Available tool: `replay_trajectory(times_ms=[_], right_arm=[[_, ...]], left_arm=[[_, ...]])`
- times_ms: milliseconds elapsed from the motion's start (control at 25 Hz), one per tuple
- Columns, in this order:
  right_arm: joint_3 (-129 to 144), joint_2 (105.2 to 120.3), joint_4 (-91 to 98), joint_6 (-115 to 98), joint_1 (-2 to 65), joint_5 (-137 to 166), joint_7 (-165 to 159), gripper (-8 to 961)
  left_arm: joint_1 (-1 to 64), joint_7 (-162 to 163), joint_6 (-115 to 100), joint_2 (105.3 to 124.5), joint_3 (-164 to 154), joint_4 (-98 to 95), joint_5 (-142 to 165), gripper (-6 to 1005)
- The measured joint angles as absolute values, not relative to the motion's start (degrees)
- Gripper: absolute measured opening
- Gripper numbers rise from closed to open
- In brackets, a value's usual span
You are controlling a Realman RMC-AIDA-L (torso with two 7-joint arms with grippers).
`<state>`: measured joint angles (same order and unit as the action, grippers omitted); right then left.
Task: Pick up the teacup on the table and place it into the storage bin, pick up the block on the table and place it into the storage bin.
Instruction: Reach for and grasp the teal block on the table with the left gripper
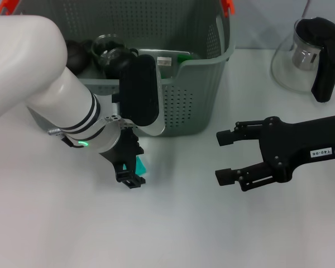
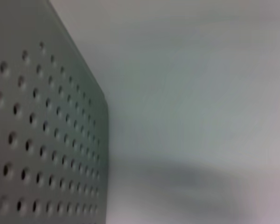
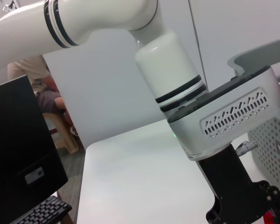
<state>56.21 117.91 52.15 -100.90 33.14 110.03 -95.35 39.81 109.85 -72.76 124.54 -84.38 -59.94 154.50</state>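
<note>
The storage bin (image 1: pixel 195 95), a grey-green perforated basket with orange clips, stands at the back centre. A small glass teacup (image 1: pixel 106 44) lies inside it among dark items. A teal block (image 1: pixel 141 166) sits on the table just in front of the bin. My left gripper (image 1: pixel 132 176) points down onto the table right against the block, which shows only as a sliver beside it. My right gripper (image 1: pixel 223 157) is open and empty, hovering right of the block. The bin wall fills part of the left wrist view (image 2: pixel 42 140). The right wrist view shows the left gripper (image 3: pixel 242 196) and the bin (image 3: pixel 275 135).
A glass teapot (image 1: pixel 304 53) with a black handle stands at the back right. The white table (image 1: pixel 173 234) stretches in front of both grippers. The right wrist view shows a black monitor (image 3: pixel 18 140) and a seated person beyond the table's end.
</note>
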Motion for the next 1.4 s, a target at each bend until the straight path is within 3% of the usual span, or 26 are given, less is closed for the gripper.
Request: replay_trajectory(times_ms=[1400], right_arm=[[55.72, 117.86, 50.01, -100.11, 33.66, 110.65, -93.86, 927]], left_arm=[[41.38, 112.24, -72.89, 124.30, -85.24, -57.90, 156.83, 678]])
